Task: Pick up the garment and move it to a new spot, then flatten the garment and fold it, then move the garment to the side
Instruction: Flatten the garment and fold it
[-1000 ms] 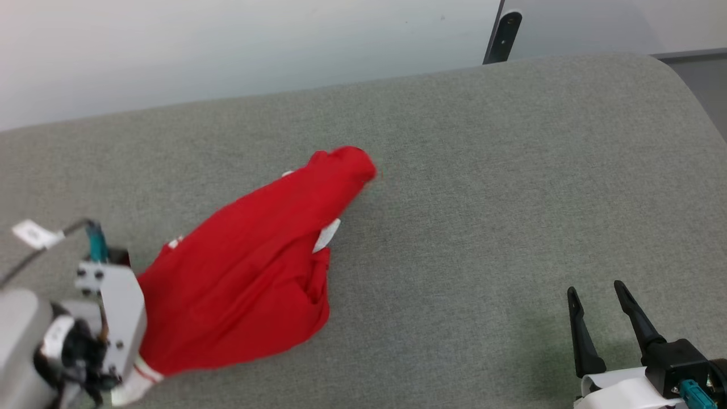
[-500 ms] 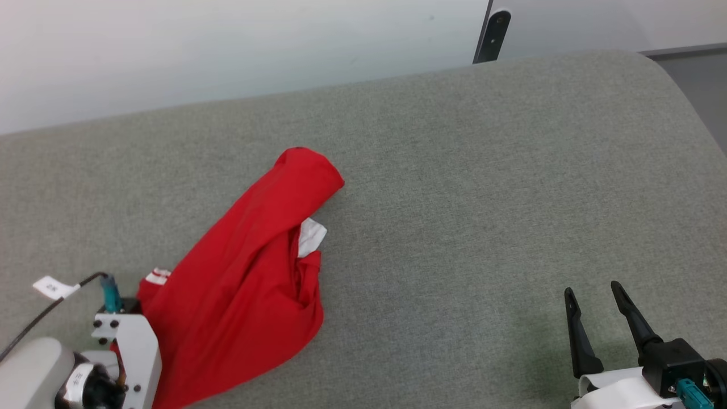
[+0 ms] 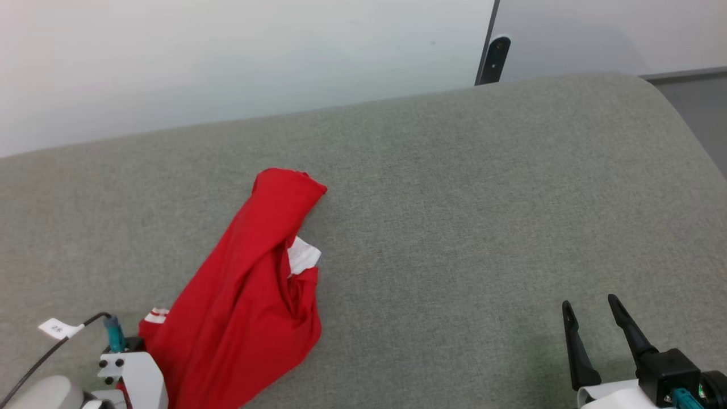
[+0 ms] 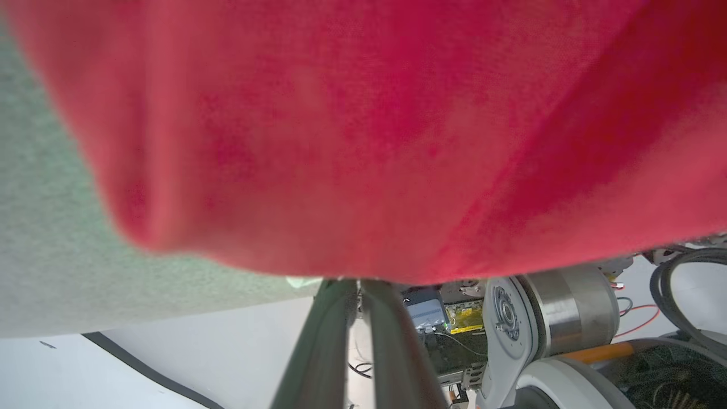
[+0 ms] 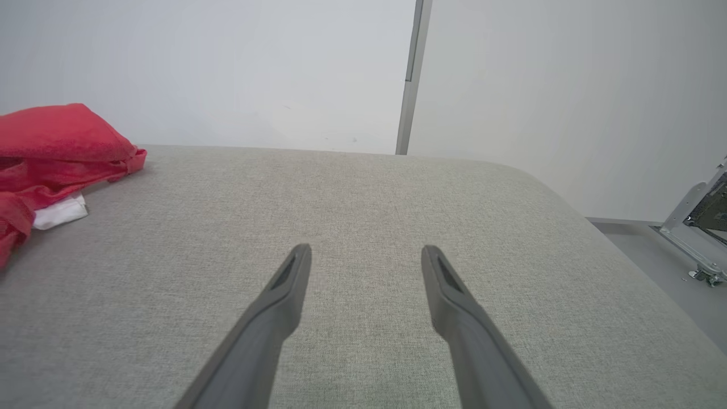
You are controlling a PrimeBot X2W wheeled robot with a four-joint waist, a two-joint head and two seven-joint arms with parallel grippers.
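Note:
The garment [image 3: 250, 295] is a bunched red shirt lying on the grey padded surface [image 3: 454, 227], stretched from its middle left down to the near-left corner. A white patch [image 3: 303, 255] shows in its folds and striped trim [image 3: 154, 315] at its left edge. My left wrist [image 3: 133, 375] sits at the garment's near end, with the fingers out of the head camera's view. In the left wrist view my left gripper [image 4: 359, 282] is shut on the red garment's [image 4: 363, 142] lower edge. My right gripper [image 3: 590, 309] stands open at the near right, far from the garment [image 5: 51, 147], and its jaws [image 5: 366, 255] hold nothing.
A pale wall runs behind the surface, with a dark upright post [image 3: 491, 59] at the back right. The surface rounds off at its right end, with grey floor [image 3: 704, 108] beyond. In the left wrist view the robot's base [image 4: 545, 329] shows below the near edge.
My left arm has pulled the garment toward the near-left corner, and the cloth has trailed after it. The head camera has shifted a little. The right gripper has stayed put.

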